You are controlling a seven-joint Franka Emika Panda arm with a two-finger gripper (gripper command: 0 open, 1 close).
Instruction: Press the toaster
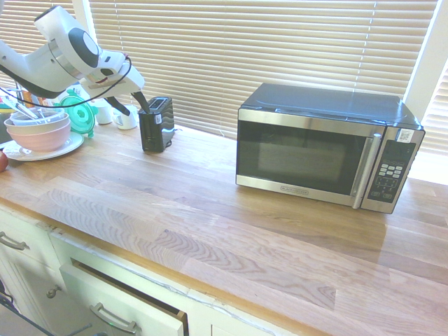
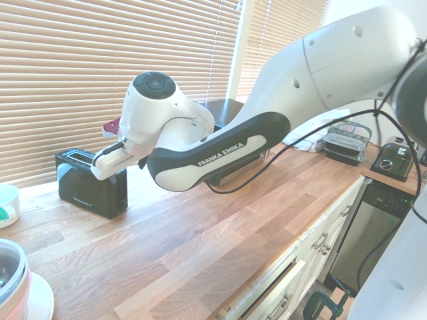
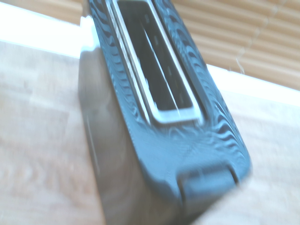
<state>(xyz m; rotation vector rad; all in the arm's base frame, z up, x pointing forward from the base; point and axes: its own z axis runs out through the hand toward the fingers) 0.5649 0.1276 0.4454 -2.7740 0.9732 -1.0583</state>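
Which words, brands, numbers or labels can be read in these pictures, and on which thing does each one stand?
"FRANKA EMIKA": on the dark band of the white robot arm.
Small black boxy toaster: white side label, too small to read.
Black-and-steel microwave: brand strip below the door, keypad and sticker, all too small to read.

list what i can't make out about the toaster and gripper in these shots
- Toaster lever: in the wrist view a blurred dark tab, position unreadable.
- Gripper: second exterior view, fingers hidden behind the arm; contact with the toaster unclear.
- Toaster's label: first exterior view, too small to read.
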